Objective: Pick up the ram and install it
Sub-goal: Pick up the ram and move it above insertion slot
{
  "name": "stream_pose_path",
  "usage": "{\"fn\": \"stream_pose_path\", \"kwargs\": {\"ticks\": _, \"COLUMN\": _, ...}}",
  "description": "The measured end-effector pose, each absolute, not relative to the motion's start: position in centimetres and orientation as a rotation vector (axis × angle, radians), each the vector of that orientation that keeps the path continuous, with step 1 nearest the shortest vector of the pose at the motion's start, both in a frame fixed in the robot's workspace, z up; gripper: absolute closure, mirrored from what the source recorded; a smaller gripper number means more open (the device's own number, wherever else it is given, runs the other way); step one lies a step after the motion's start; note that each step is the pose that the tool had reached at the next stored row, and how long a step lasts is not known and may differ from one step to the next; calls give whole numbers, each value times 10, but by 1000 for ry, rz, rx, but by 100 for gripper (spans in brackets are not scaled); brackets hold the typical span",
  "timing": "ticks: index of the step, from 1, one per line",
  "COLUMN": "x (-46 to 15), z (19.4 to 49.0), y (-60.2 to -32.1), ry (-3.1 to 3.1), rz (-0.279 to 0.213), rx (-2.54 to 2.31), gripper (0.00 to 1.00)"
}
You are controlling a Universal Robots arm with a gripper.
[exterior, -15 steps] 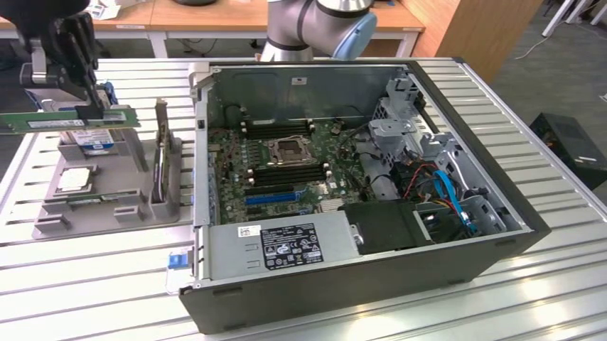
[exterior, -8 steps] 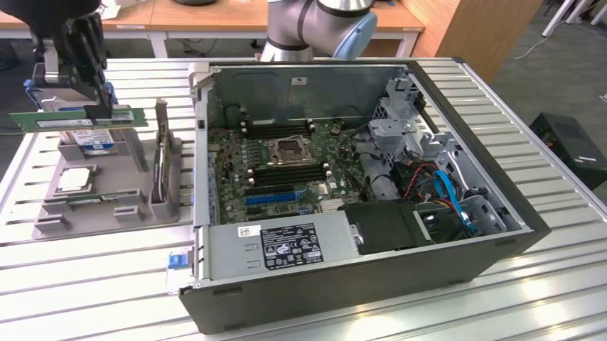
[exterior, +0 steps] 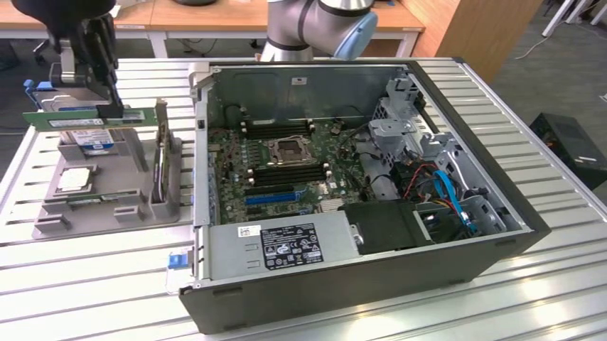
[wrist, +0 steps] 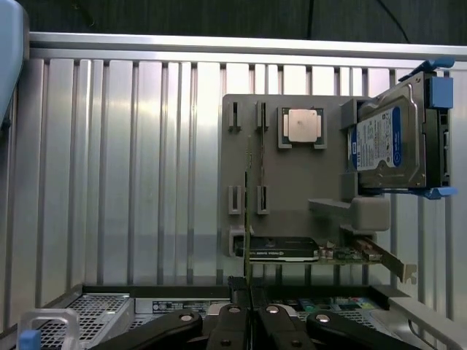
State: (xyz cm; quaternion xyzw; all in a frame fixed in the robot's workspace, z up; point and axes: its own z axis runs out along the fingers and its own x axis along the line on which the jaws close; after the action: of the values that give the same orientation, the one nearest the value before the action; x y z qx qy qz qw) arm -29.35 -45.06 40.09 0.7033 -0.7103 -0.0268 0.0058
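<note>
The ram (exterior: 76,118) is a long green stick, lifted above the grey parts holder (exterior: 57,220) at the exterior view's left. My gripper (exterior: 109,108) is shut on it near one end. In the wrist view the ram (wrist: 247,211) appears edge-on as a thin line running out from between my fingertips, with the gripper (wrist: 249,295) closed on it. The open computer case (exterior: 493,213) lies at the exterior view's right of the holder. The black memory slots (exterior: 284,174) on its motherboard sit beside the CPU socket (exterior: 287,149).
On the holder (wrist: 292,189) stand a hard drive (wrist: 390,146) with blue rails, a silver CPU chip (wrist: 305,125) and a graphics card (wrist: 292,249). Inside the case are a blue long slot (exterior: 270,197), cables (exterior: 441,188) and the power supply (exterior: 284,245). All rest on a slatted metal table (exterior: 95,284).
</note>
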Motion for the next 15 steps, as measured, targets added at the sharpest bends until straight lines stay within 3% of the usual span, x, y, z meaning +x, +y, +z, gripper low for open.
{"fn": "stream_pose_path", "kwargs": {"ticks": 15, "x": -271, "z": 401, "y": -451, "ry": -2223, "rz": -85, "rx": 2201, "gripper": 88}}
